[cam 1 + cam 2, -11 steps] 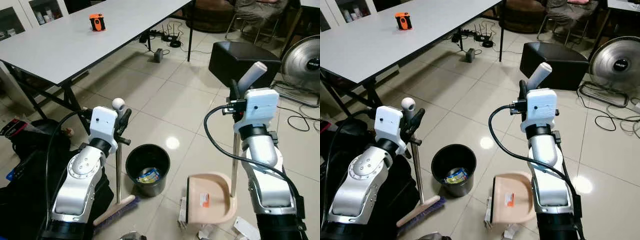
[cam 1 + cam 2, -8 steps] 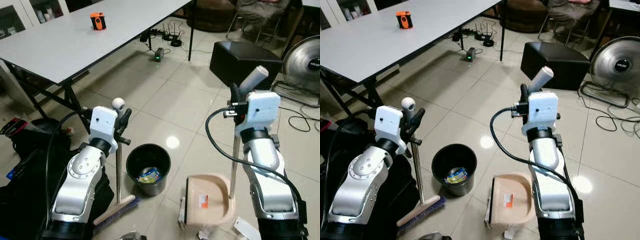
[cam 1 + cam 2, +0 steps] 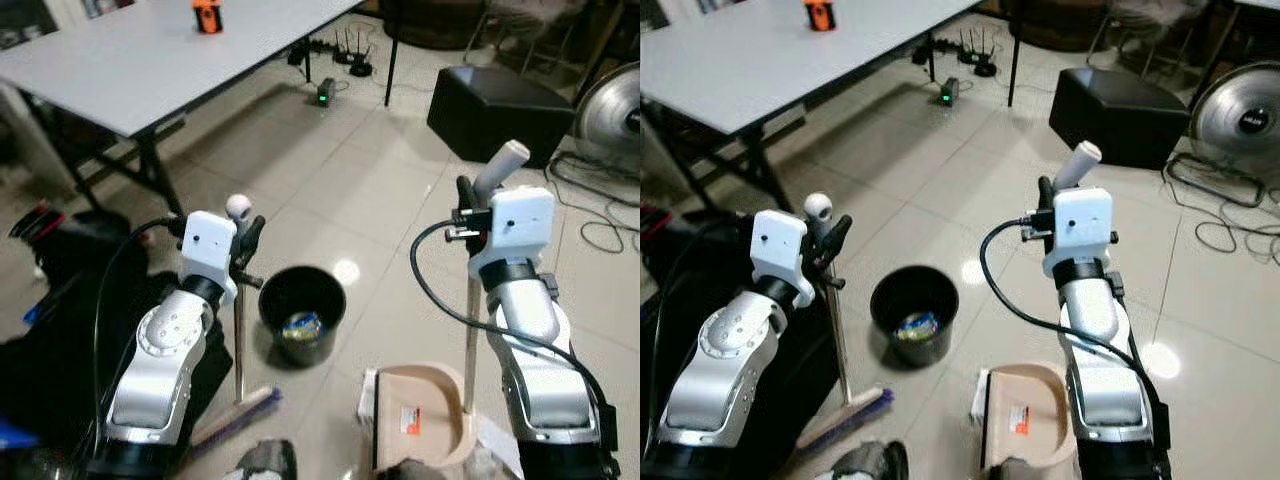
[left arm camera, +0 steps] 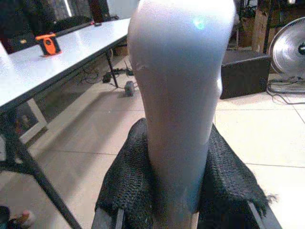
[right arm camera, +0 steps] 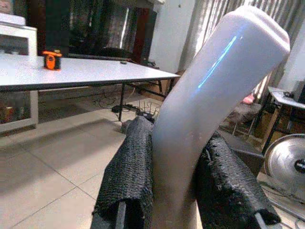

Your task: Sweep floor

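My left gripper point(image 3: 243, 238) is shut on the thick pale grip of a broom, just under its round white knob point(image 3: 236, 206). The broom head point(image 3: 236, 415) rests on the tiles near my left side. My right gripper point(image 3: 464, 205) is shut on the pale curved grip point(image 3: 498, 166) of an upright dustpan handle. The beige dustpan point(image 3: 420, 428) lies on the floor below it, with a small orange-and-white label inside. In both wrist views black mesh-covered fingers point(image 4: 128, 181) point(image 5: 127, 171) clamp a smooth pale handle. A black bin point(image 3: 302, 312) with some litter inside stands between the two arms.
A long grey table point(image 3: 150, 60) with an orange object point(image 3: 207, 14) stands at the far left. A black box point(image 3: 500, 100), a fan point(image 3: 618, 105) and floor cables lie at the far right. Dark bags point(image 3: 60, 330) crowd my left. White scraps point(image 3: 368, 385) lie by the dustpan.
The whole picture has shifted and blurred, so the camera moved. Both grippers keep their hold. The dustpan now shows lower and a little farther from the bin.
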You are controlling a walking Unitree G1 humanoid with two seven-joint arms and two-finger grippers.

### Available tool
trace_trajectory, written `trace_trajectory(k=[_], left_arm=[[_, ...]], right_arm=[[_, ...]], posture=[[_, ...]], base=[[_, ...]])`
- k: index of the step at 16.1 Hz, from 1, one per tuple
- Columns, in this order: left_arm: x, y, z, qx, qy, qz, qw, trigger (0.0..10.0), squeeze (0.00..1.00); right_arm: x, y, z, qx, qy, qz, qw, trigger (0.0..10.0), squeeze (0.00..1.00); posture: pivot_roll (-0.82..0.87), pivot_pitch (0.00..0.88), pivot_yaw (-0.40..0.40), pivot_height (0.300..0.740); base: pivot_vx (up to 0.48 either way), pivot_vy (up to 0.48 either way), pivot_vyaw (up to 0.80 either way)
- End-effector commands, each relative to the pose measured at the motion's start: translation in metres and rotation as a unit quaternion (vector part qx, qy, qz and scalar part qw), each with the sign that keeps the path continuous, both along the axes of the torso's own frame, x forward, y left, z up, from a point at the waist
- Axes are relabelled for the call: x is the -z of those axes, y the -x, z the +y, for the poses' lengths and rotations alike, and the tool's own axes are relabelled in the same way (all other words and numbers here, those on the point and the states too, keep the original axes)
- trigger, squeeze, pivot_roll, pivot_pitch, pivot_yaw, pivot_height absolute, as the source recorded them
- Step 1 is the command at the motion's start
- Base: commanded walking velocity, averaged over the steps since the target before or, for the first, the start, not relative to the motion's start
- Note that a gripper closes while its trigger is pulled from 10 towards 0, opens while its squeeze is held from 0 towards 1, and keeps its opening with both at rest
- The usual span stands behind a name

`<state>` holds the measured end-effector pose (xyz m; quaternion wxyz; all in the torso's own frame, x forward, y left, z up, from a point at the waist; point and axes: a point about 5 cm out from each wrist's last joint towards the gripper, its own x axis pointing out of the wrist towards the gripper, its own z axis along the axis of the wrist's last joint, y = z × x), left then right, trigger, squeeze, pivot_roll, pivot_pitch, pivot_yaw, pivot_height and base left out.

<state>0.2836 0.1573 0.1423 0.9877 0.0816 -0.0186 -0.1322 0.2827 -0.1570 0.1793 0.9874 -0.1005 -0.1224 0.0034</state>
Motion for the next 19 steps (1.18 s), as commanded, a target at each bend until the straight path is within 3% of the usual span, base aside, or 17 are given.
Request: trace_trajectory(k=[1,5,9,16,19], left_arm=[[-0.002,0.001,0.002,-0.004,-0.003,-0.010,1.000,10.0,0.00],[-0.003,0.001,0.004,-0.012,-0.002,-0.015,1.000,10.0,0.00],[-0.003,0.000,0.002,-0.006,-0.007,-0.014,1.000,10.0,0.00],[-0.009,-0.013,-0.009,0.001,0.003,-0.020,1.000,10.0,0.00],[-0.011,-0.020,-0.024,0.024,-0.004,-0.015,1.000,10.0,0.00]], right_arm=[[-0.013,0.002,0.001,-0.008,0.011,-0.023,1.000,10.0,0.00],[-0.008,0.001,0.003,-0.025,0.002,0.001,1.000,10.0,0.00],[-0.001,0.004,0.005,-0.016,-0.019,0.040,0.999,10.0,0.00],[-0.002,0.010,-0.002,0.009,-0.026,0.063,0.998,10.0,0.00],[0.004,0.017,-0.002,0.030,-0.014,0.082,0.996,10.0,0.00]], posture=[[-0.02,0.021,0.029,0.740],[-0.01,0.014,0.001,0.740],[-0.04,0.021,-0.002,0.740],[-0.06,0.034,-0.030,0.740],[-0.09,0.039,-0.076,0.740]], base=[[-0.326,0.000,0.00],[-0.302,0.000,0.00],[0.000,0.000,0.00],[0.000,0.000,-0.77],[0.000,0.000,-0.80]])
